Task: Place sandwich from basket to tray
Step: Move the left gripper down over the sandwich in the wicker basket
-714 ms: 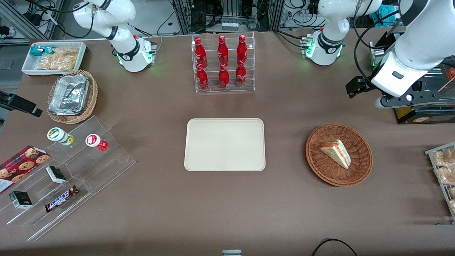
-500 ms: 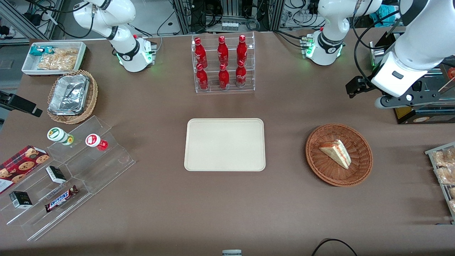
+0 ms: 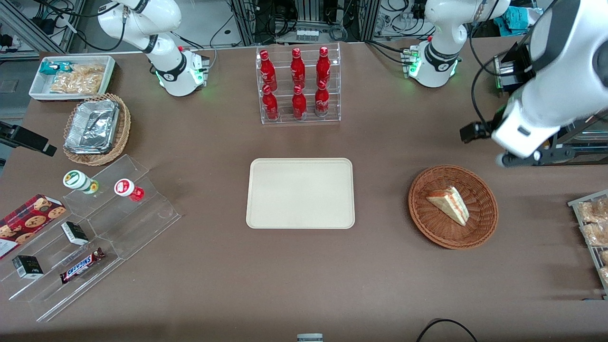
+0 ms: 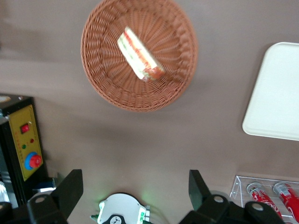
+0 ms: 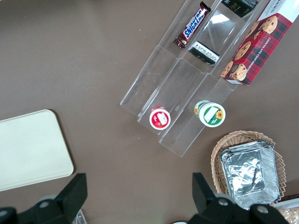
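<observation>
The sandwich (image 3: 449, 205), a pale wedge with red and green filling, lies in the round reddish-brown basket (image 3: 482, 223) toward the working arm's end of the table. The cream tray (image 3: 300, 193) lies flat at the table's middle, bare. My left gripper (image 3: 515, 157) hangs high above the table, farther from the front camera than the basket and not over it. In the left wrist view its gripper (image 4: 134, 186) is open and empty, with the sandwich (image 4: 140, 53), basket (image 4: 107, 79) and part of the tray (image 4: 278, 93) below.
A clear rack of red bottles (image 3: 298, 85) stands farther back than the tray. An idle arm's base (image 3: 434, 61) and a black-and-yellow control box (image 4: 23, 144) are near the gripper. A snack rack (image 3: 593, 228) sits at the table edge beside the basket.
The left arm has swung and shifted a little toward the table's middle and nearer the basket. The sandwich, basket and tray have not moved.
</observation>
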Motion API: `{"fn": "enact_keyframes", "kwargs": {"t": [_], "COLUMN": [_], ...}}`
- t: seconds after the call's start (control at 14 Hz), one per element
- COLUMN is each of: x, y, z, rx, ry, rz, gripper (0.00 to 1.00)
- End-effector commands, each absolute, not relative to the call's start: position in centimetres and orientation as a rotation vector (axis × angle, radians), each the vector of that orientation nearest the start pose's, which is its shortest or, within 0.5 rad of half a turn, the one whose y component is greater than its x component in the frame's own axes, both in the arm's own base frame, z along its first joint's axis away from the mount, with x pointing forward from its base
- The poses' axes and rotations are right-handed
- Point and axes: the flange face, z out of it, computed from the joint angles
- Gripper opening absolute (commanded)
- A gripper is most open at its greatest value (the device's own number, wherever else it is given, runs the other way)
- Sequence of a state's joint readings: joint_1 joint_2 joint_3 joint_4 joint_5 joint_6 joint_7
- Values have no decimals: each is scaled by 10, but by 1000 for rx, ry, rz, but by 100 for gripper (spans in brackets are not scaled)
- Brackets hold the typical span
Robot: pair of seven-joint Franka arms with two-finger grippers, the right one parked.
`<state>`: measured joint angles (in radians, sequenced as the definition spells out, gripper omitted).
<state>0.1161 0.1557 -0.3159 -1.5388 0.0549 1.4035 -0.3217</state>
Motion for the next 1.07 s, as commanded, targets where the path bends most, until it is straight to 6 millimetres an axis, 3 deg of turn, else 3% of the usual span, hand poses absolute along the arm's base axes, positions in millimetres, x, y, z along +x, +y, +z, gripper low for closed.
{"fn": "enact_keyframes", "kwargs": {"t": [0.0,0.21,0.36,0.57,0.86,1.0], "x": [595,607,616,627,631,628], "y": [-78,-78,-80,-81,-69,-65], "z": [486,407,372,331,294,285], "rx": [-3020,-2994,-2948,-2918,-2886,-2873], "ry": [-330,-621,-875,-1001,-1098,-1083], "rz": [517,435,366,354,353,345], "gripper": [100,100,100,100,100,100]}}
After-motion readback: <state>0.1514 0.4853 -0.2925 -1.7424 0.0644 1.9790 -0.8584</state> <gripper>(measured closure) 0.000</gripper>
